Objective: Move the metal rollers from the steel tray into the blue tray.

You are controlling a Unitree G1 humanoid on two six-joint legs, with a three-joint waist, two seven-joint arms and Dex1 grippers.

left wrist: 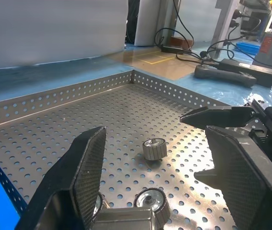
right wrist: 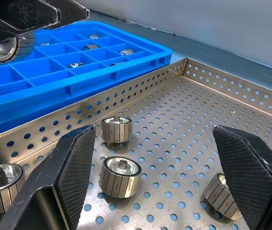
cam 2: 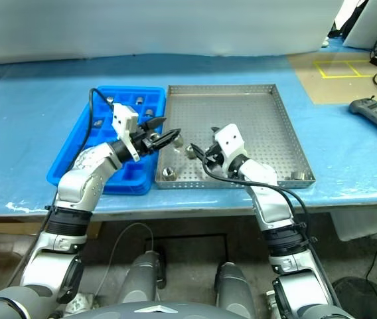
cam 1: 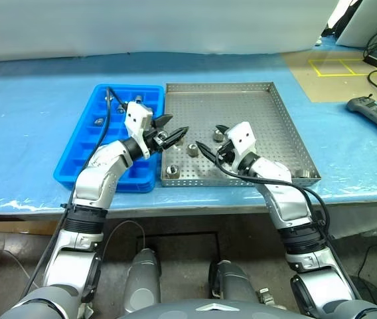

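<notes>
The left gripper [cam 1: 177,135] is hanging with its fingers apart and a roller between them, above the steel tray's [cam 1: 278,113] left edge, beside the blue tray [cam 1: 75,156]. The right gripper [cam 1: 210,139] is standing wide open and empty, low over the steel tray. Several rollers are lying on the perforated floor: one [cam 1: 192,149] between the two grippers, one [cam 1: 172,171] near the front left corner, one [cam 1: 302,173] at the front right corner. A few more, probably rollers [right wrist: 124,51], are sitting in the blue tray's compartments.
</notes>
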